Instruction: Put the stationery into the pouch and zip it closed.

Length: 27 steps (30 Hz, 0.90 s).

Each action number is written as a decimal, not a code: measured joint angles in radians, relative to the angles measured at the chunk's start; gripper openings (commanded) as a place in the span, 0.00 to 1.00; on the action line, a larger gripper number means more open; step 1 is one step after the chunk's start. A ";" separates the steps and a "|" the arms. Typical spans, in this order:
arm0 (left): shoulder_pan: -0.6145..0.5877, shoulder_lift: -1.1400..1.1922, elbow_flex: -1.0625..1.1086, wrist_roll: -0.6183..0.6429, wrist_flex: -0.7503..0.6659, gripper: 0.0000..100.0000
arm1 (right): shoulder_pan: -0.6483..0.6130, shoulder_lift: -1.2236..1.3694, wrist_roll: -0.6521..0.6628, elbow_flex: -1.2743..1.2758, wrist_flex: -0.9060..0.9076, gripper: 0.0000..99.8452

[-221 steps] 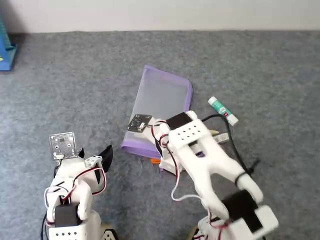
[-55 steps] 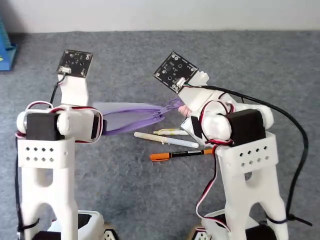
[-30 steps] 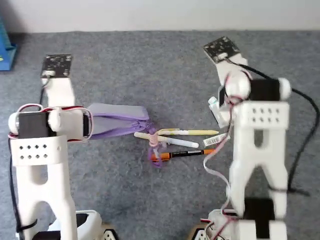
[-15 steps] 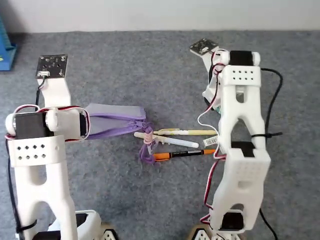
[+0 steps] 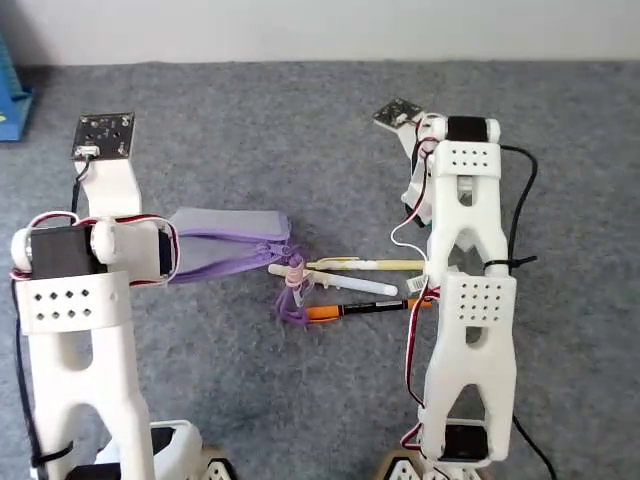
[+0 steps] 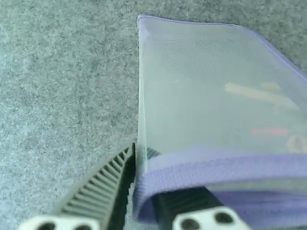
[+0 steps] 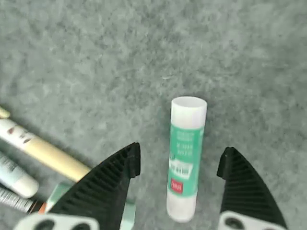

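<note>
The purple mesh pouch (image 5: 230,245) lies left of centre, and my left gripper (image 6: 141,177) is shut on its purple zipper edge (image 6: 216,165). The pouch's pink and purple pull strap (image 5: 293,293) trails off its mouth. Right of the mouth lie a yellow pen (image 5: 370,265), a white pen (image 5: 335,282) and an orange pen (image 5: 360,308). My right gripper (image 7: 181,155) hangs open above the green and white glue stick (image 7: 187,143), one finger on each side, apart from it. In the high view the right arm (image 5: 465,190) covers the glue stick.
Grey carpet (image 5: 300,130) covers the table. A blue object (image 5: 12,95) sits at the far left edge, and a pale wall runs along the back. The yellow pen (image 7: 53,155) and white pen (image 7: 14,179) lie close beside the glue stick.
The right arm has swung back from the pouch's mouth to above the glue stick. It let go of the pull strap, which dropped onto the pens. The left arm keeps hold of the pouch.
</note>
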 measured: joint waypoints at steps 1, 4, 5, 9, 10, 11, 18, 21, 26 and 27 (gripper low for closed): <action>0.002 0.000 0.000 0.000 0.000 0.01 | 0.000 0.028 0.000 -0.020 0.000 0.13; 0.003 0.000 0.000 0.000 0.000 0.01 | -0.002 0.069 0.043 -0.083 0.005 0.00; 0.003 0.000 0.000 0.000 0.000 0.01 | -0.006 0.072 0.068 -0.103 0.012 0.01; 0.003 0.000 0.000 0.000 0.000 0.01 | -0.028 0.072 0.104 -0.195 0.049 0.01; 0.003 0.000 0.000 0.000 0.000 0.01 | -0.029 0.072 0.107 -0.213 0.049 0.01; 0.003 0.000 0.000 0.000 0.000 0.01 | -0.028 0.072 0.109 -0.226 0.049 0.01; 0.003 0.000 0.000 0.000 0.000 0.01 | -0.029 -0.112 0.109 -0.110 0.049 0.01; 0.003 0.000 0.000 0.000 0.000 0.01 | -0.034 -0.281 0.095 0.055 0.049 0.01; 0.003 0.000 0.000 0.002 0.000 0.01 | -0.043 -0.623 0.049 0.419 0.049 0.01; 0.003 0.000 0.000 0.003 0.000 0.01 | -0.052 -0.692 0.037 0.494 0.049 0.01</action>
